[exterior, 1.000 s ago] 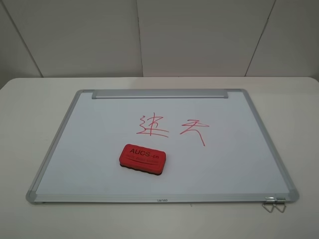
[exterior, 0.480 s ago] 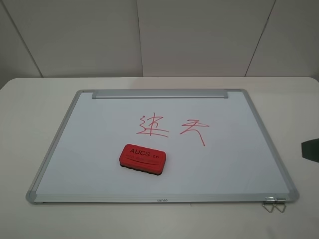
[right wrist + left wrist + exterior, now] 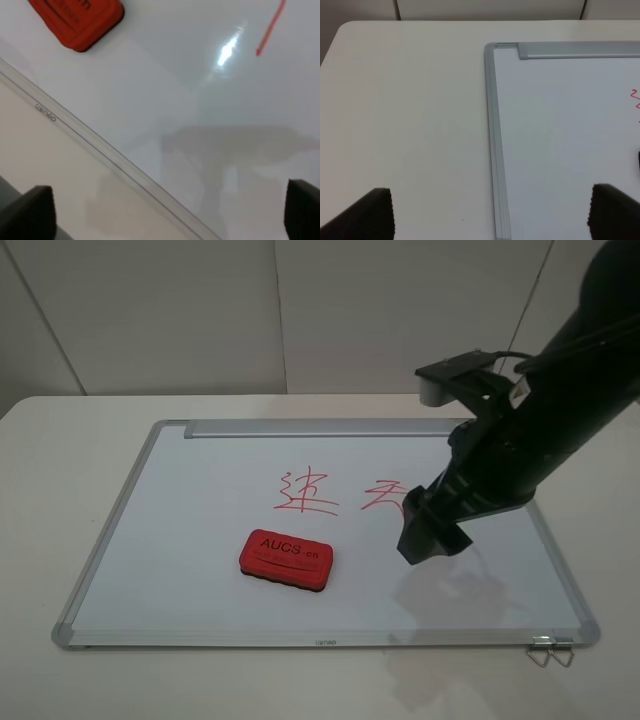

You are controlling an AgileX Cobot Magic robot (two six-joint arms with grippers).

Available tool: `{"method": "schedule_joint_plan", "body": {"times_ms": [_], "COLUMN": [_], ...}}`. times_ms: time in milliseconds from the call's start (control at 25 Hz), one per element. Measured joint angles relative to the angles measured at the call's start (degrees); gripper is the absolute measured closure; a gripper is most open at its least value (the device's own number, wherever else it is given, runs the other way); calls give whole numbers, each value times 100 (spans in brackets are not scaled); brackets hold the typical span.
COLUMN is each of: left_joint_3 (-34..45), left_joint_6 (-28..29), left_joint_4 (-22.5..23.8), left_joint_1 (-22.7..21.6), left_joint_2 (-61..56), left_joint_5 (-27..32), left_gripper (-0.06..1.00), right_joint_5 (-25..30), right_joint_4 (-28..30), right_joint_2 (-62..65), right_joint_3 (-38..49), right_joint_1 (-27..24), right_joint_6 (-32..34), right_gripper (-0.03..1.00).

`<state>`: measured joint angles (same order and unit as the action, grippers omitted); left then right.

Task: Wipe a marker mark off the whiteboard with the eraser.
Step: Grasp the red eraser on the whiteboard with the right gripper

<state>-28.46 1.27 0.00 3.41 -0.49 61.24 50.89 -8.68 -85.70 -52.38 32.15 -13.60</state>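
Black right gripper (image 3: 432,533), jaws spread wide and empty, hovers over a silver-framed white whiteboard (image 3: 200,540). The red rectangular felt-based eraser (image 3: 286,561) lies to its left, the red many-stroked marker mark (image 3: 305,494) just beyond. White table (image 3: 60,460), pale panelled wall (image 3: 200,320).

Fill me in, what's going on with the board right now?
The right pincer hangs open and empty over the whiteboard, right of the eraser, which lies untouched just in front of the intact marker mark. The left pincer, also open, is near the board's left edge. Nothing is grasped yet.
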Motion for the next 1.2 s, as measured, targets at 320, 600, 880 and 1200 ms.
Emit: {"method": "schedule_joint_plan", "body": {"times_ms": [320,600,880,1200], "left_joint_3": [0,0,0,0], "left_joint_6": [0,0,0,0], "left_joint_4": [0,0,0,0], "left_joint_1": [0,0,0,0], "left_joint_2": [0,0,0,0], "left_joint_5": [0,0,0,0], "left_gripper": [17,17,17,17], "right_joint_5": [7,-160,-361,-32], "right_joint_4": [52,440,732,1007], "right_joint_2": [-1374,-2626,-3131,-3573], "right_joint_3": [-1290,-2273,-2301,-2891], "right_joint_1": [926,1339,1340,1591], "right_joint_6": [-1130,-1596,-1472,-978], "right_gripper": [15,15,15,15]}}
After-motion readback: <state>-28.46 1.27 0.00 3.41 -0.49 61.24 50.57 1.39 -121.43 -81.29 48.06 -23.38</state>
